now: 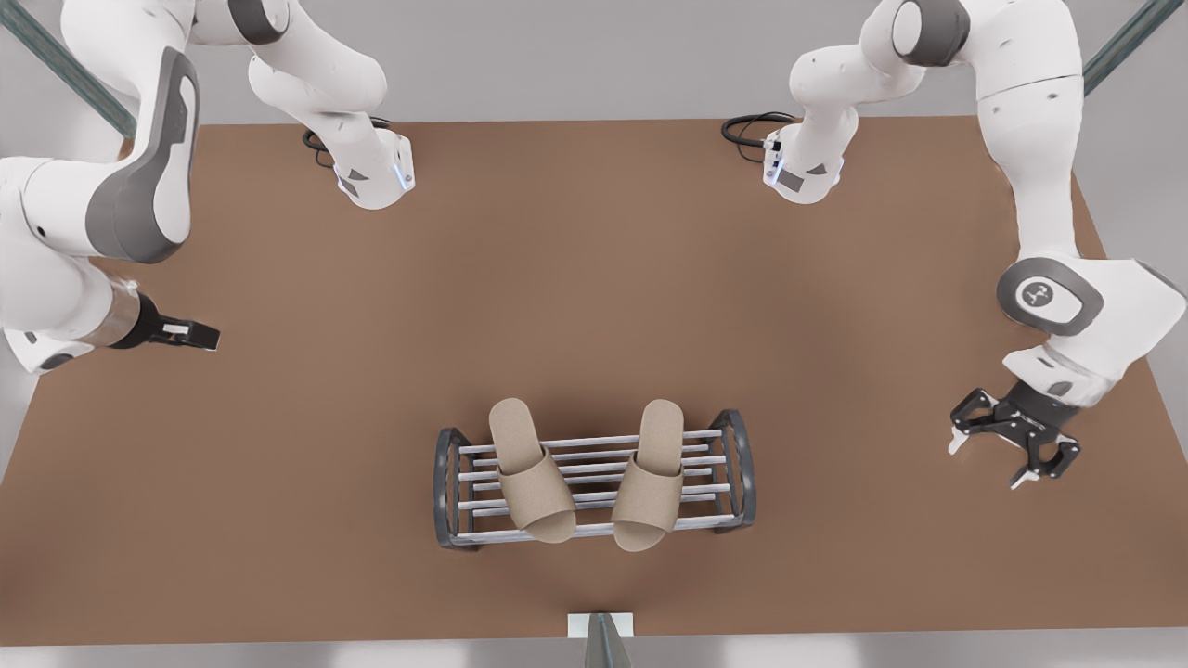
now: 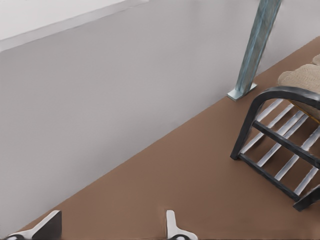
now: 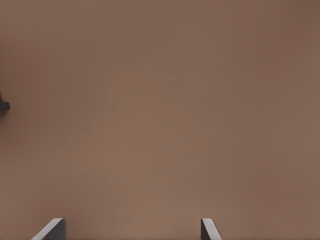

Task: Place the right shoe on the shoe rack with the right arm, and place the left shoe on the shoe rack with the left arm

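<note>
Shoe rack (image 1: 594,443) sits at 6 o'clock on the bench (image 1: 278,482), with the right shoe (image 1: 531,473) and left shoe (image 1: 650,478) on it, so placing looks done. My left claw (image 1: 988,461) hangs spread at its 3 o'clock and my right claw (image 1: 209,336) is spread at 10. Next I'd just park both.

Brown table (image 1: 594,306) — teal post (image 2: 258,47) at its edge, grey wall (image 2: 100,100) behind.

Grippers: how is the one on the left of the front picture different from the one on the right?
The left gripper, on the front view's left, points down at the table; the right gripper points at a slant toward its front edge. In the front view the left gripper looks slim and side-on, while the right gripper's fingers look spread. Both are open, hold nothing, and wait away from the shoe rack, where both slippers lie.
</note>
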Controlling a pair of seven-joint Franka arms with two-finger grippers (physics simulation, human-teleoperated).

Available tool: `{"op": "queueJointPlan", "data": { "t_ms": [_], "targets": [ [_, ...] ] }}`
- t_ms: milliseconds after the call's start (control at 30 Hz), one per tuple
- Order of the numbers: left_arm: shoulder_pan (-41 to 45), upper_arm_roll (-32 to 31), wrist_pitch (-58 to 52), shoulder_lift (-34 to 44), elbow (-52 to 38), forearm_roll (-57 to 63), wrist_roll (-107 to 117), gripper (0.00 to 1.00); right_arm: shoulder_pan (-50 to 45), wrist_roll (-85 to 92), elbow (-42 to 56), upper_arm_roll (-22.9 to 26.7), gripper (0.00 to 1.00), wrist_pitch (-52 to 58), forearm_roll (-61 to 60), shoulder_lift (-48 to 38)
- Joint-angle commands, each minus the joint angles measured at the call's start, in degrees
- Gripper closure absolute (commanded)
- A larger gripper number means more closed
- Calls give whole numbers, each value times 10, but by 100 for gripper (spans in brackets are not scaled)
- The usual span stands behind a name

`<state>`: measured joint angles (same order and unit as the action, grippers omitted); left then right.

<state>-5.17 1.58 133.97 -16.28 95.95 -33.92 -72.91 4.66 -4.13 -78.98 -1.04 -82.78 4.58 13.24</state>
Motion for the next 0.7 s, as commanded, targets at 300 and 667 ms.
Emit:
{"op": "queueJointPlan", "data": {
  "t_ms": [300, 667],
  "targets": [
    [123, -18, -360, 15, 5, 343, 1008, 0, -3, -12, 13, -1, 0, -25, 2, 6],
    [127, -11, -469, -9, -90, 333, 925, 0, 4, -11, 14, 1, 0, -34, 11, 23]
  ]
}}
